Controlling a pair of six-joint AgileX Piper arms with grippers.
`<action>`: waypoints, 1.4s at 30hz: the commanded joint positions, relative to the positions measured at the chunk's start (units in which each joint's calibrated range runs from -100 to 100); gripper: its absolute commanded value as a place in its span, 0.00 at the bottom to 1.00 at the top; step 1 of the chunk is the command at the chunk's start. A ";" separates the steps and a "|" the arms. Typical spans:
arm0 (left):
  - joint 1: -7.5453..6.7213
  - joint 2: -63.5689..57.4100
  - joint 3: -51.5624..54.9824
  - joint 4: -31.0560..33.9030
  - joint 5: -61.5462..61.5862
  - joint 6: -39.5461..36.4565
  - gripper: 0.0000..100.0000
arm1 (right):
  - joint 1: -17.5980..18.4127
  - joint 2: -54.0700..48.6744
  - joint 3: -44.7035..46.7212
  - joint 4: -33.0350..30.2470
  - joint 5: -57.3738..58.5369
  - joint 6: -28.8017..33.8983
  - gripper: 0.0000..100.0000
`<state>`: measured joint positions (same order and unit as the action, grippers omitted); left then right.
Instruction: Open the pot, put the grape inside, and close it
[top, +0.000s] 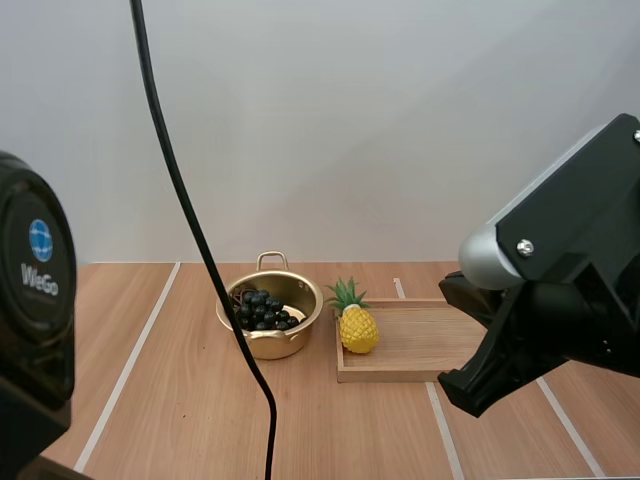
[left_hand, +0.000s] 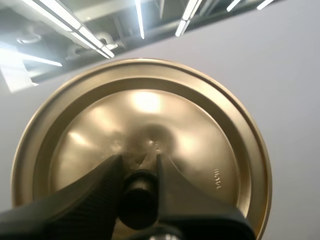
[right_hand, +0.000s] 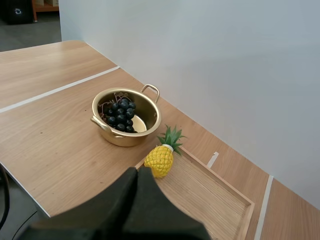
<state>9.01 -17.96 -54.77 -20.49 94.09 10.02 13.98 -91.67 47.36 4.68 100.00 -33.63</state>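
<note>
Left gripper (left_hand: 138, 165) on lid (left_hand: 200, 125) knob (left_hand: 137, 202) (stamp (left_hand: 217, 180) illegible)

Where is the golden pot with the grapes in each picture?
High view: pot, grapes inside, left of the pineapple at the wooden tray's edge.
Right wrist view: pot beyond the shut right hand, beside that pineapple.
Left wrist view: the pot's lid instead, left hand pinching its knob.
Shared landmark: the pineapple.
</note>
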 joint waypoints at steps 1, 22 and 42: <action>0.03 2.68 -0.19 -0.63 5.91 -0.59 0.00 | -0.16 -0.43 0.06 0.06 0.00 0.07 0.00; 0.03 5.51 34.03 -6.18 5.91 11.40 0.00 | -0.16 -0.43 0.06 -0.05 0.00 0.07 0.00; -6.95 6.41 64.37 1.32 5.91 27.06 0.00 | -0.16 -0.43 0.06 0.05 0.00 0.07 0.00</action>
<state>3.97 -11.92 8.61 -21.77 100.00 36.60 13.98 -91.67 47.36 4.68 100.00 -33.63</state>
